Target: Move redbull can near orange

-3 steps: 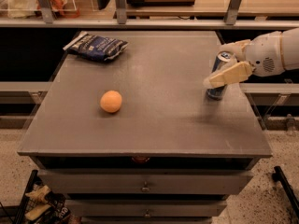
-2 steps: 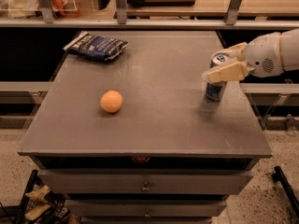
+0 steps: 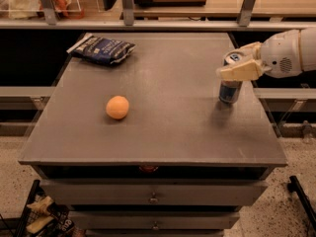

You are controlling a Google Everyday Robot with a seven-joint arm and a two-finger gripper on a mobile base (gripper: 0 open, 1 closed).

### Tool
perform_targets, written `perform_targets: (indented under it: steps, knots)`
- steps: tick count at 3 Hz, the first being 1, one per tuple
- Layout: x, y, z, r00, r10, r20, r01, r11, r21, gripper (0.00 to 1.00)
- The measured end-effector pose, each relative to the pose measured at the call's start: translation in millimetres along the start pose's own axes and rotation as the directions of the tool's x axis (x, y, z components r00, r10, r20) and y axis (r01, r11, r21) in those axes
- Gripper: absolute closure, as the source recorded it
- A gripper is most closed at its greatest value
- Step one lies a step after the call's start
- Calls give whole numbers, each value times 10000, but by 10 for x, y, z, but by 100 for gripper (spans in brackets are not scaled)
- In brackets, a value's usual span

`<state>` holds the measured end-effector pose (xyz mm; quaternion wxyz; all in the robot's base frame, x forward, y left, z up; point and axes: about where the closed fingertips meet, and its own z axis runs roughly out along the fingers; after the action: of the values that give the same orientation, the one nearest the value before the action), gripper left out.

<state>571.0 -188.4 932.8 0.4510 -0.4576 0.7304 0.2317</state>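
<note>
Start with the big grey surface point(image 3: 168, 137): nothing on it has budged in the last second. The dark blue snack bag point(image 3: 102, 49) stays at the far left corner and the orange point(image 3: 117, 107) sits where it was, left of centre. The white arm point(image 3: 291, 53) reaching in from the right is what has moved. It has come up a touch and levelled off, so the gripper point(image 3: 228, 64) now sits just under the rim of the redbull can point(image 3: 230, 90) rather than slanting across its middle.

The can itself looks to be in the same spot, upright near the right edge and well apart from the orange. The gripper is closed down to the can's width and has hold of it, one pale finger point(image 3: 242, 71) lying across the front. I read that as the grasp settling in, with the carry to the left not yet begun. The whole stretch of surface between can and fruit is still to cross.

Now for what I can't see. Most of the arm is cut off by the right edge. The gripper's far side is tucked behind the can, so I'm judging the squeeze from the near side only. The can's top is partly masked by the gripper. And the base is hard to call: standing on the surface or barely lifted, I can't tell.
</note>
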Motion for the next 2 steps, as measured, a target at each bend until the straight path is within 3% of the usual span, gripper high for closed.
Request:
perform_targets:
  steps: [1, 2]
  knots:
    - [-222, -69, -100, 9992, -294, 273, 300, 9993, -217, 100]
    - [-280, -73, -120, 9987, -402, 323, 408, 9990, -187, 100]
